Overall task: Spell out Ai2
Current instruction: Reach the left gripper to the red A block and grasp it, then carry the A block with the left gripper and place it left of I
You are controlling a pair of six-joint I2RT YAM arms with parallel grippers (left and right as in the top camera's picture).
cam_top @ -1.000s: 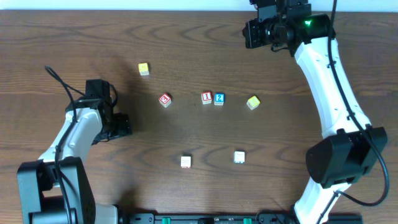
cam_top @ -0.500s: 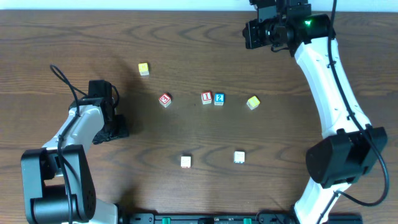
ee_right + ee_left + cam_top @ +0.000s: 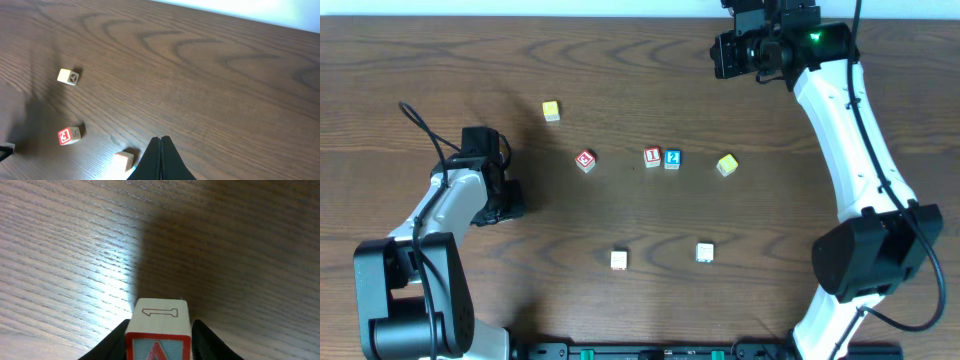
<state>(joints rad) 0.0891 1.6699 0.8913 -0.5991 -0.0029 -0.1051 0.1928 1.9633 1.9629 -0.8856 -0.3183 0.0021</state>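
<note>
Left claw (image 3: pixel 159 342) of mine is clamped on the A block (image 3: pixel 159 325), with a finger (image 3: pixel 114 341) against each side. A red-framed A faces my wrist camera, and a thin outlined 1 shows on the face beyond it. I cannot tell whether the block hangs clear of the table (image 3: pixel 75 240) or rests on it. A dark shadow spreads on the wood just past it.

To the right of this claw and a little ahead, well apart from it, the i block (image 3: pixel 652 156) and 2 block (image 3: pixel 672 158) sit touching, with the i on my side. The 3 block (image 3: pixel 585 160) stands alone between the claw and that pair, apart from the i.

My right claw (image 3: pixel 160 159) has its tips pressed together on nothing and is parked far ahead, beyond the pair.

I judge that the i and 2 are already placed, so the step in hand is bringing the A to the front of the word. The next move calls for travelling right and slightly forward, clear of the 3 block. I must then set the A down in the gap on the near side of the i, in line with it and just beside it, without nudging the pair. The A should end up readable from above.
</note>
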